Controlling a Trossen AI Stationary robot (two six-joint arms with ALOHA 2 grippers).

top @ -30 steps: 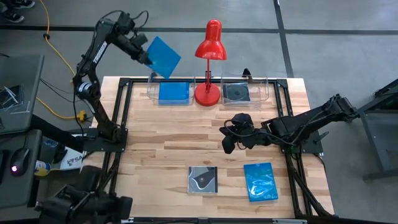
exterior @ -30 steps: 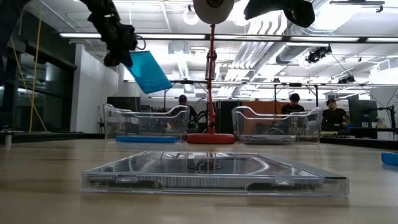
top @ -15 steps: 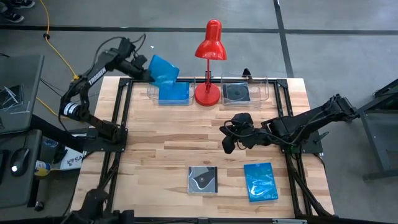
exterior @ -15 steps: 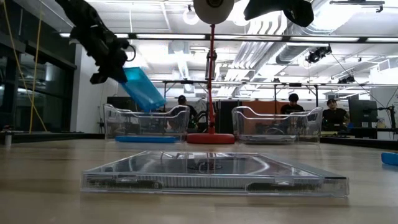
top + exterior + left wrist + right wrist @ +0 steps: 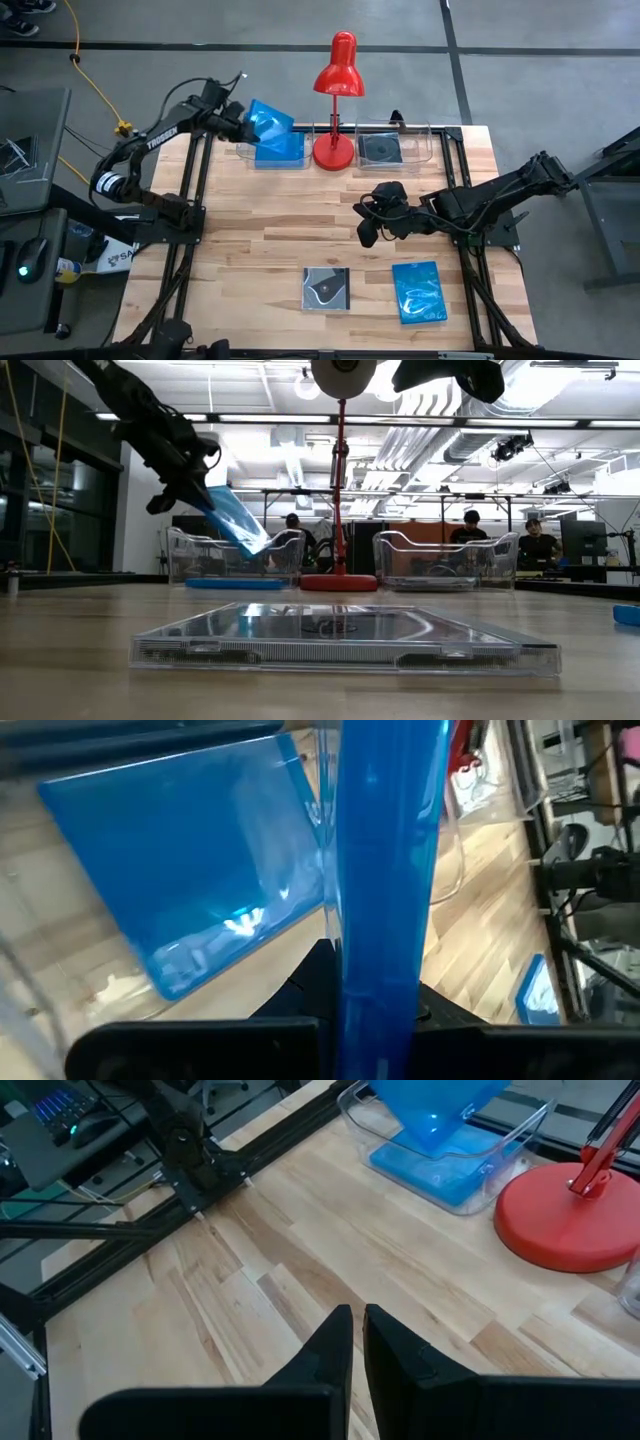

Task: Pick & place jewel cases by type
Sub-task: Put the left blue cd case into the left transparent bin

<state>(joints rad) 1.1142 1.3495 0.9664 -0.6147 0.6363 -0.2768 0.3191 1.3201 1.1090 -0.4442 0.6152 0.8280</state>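
My left gripper (image 5: 243,124) is shut on a plain blue jewel case (image 5: 268,122), held tilted over the left clear tray (image 5: 247,150) at the far edge. Its low end (image 5: 255,544) dips below the tray's rim. Another blue case (image 5: 280,152) lies flat in that tray. The right clear tray (image 5: 425,148) holds a dark case (image 5: 380,150). A dark case with a white swirl (image 5: 326,289) and a patterned blue case (image 5: 418,292) lie flat near the front edge. My right gripper (image 5: 366,222) hovers shut over mid-table with nothing in it. My left gripper pinches the blue case between its two fingers (image 5: 310,982) at the upper edge (image 5: 380,1010), one finger on each flat face. It comes slanting down from the table's left. The case hangs tilted below the fingers; whether its low end touches the case in the tray, I cannot tell.
A red desk lamp (image 5: 337,100) stands on its round base (image 5: 570,1205) between the two trays. Black frame rails (image 5: 195,190) run along the table's left and right sides. Bare wood lies between the trays and the front cases. People sit in the room behind.
My left gripper has come down toward the left tray and rolled at the wrist, keeping its hold. The blue case has sunk with it from well above the tray and turned more edge-on, its low end now inside the tray's rim.
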